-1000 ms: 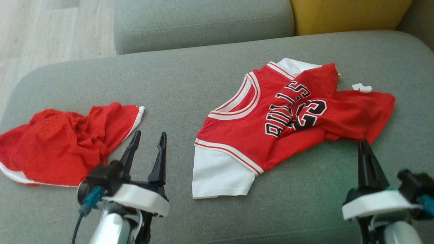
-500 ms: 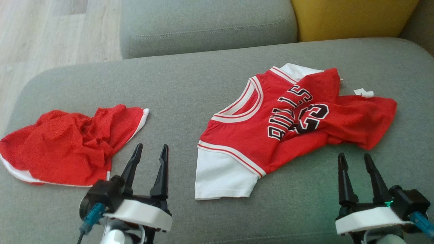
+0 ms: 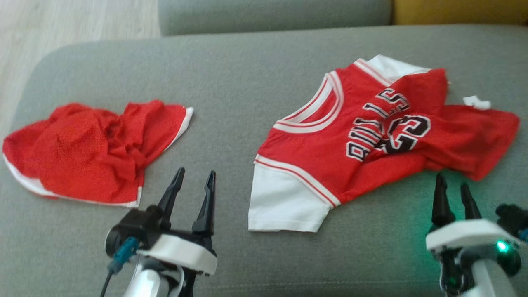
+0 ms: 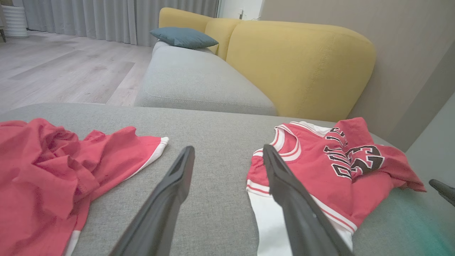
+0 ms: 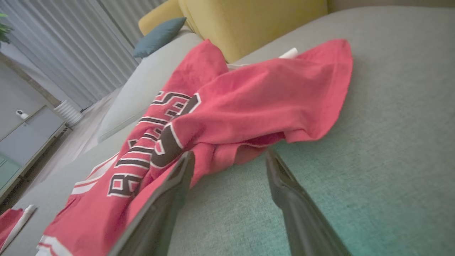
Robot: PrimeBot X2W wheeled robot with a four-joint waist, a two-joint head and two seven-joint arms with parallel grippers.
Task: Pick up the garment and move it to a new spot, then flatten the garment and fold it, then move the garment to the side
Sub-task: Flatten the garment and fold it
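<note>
While the left claw (image 3: 196,171) and right claw (image 3: 452,180) hang open and empty, the jersey (image 3: 330,140) looks soft and floppy: pinch its rumpled hem edge nearby.

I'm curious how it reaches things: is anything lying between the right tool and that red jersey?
Nothing visible does. The open right tool points at the jersey, with at most a strip of bare grey cushion between its fingertips and the nearest red edge. The red shorts lie well off to the left.
</note>
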